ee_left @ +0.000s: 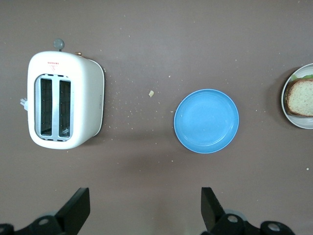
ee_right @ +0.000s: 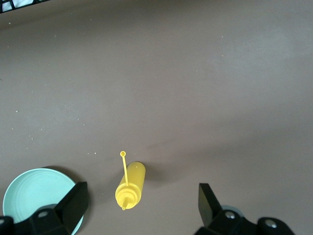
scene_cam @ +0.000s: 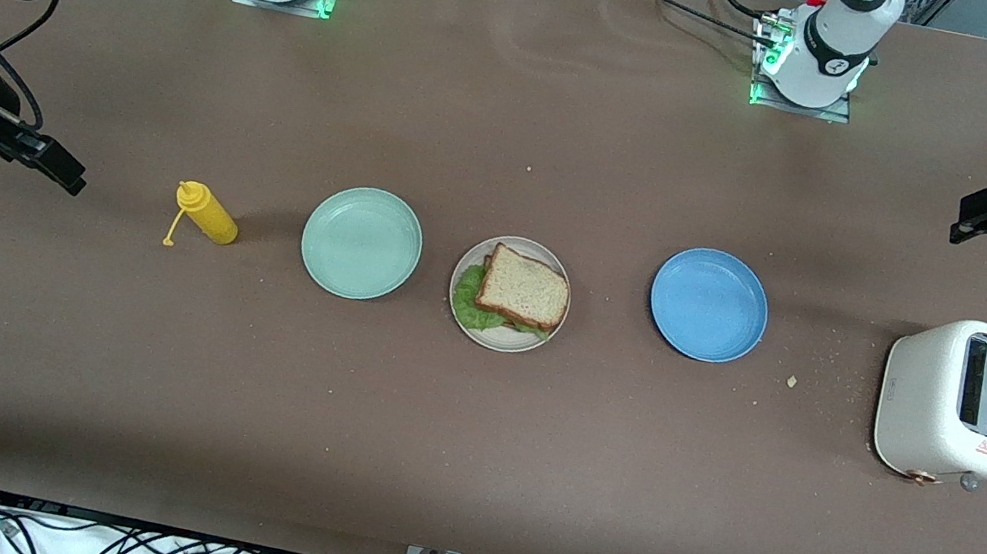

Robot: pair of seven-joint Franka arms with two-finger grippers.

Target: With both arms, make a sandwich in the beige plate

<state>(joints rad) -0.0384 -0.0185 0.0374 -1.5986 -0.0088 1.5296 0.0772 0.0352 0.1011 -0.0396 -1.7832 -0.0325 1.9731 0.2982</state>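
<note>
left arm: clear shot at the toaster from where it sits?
Probably yes. The left claw hangs open over bare table at its end, empty, and nothing stands between it and the white toaster; the blue plate sits off to one side.

Sandwich (scene_cam: 523, 290) flat on beige plate (scene_cam: 459, 310)

Toaster (scene_cam: 953, 404): small red triangle warning sign plus red print on top, letters too small to read. No other readable text.
</note>
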